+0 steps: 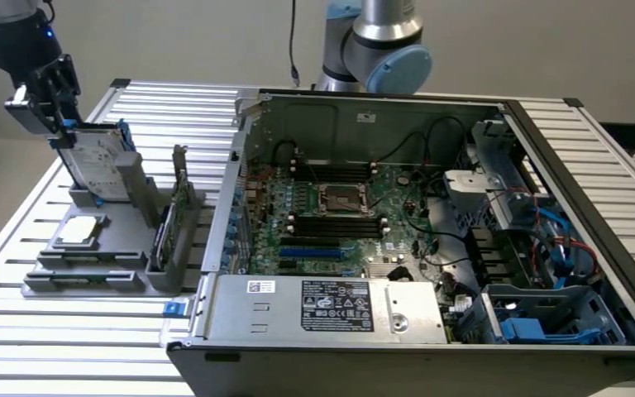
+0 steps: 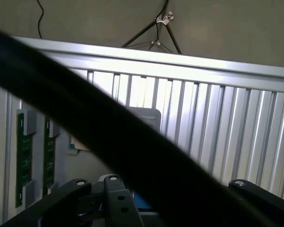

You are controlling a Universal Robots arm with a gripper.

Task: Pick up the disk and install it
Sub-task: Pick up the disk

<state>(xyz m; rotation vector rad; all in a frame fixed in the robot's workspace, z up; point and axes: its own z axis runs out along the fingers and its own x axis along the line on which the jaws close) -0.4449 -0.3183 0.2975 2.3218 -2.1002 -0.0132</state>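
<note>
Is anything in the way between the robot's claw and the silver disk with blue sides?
Nothing visible is in the way. The black gripper is right at the top edge of the flat silver metal disk with blue side rails, which stands upright in a grey stand.

The exterior view looks steeply down from the near side over the whole table (image 1: 31,331) and holder (image 1: 86,256). The wrist view sits close above that holder (image 2: 85,163), at the exterior view's far left, facing across the table (image 2: 203,123) slats.
</note>
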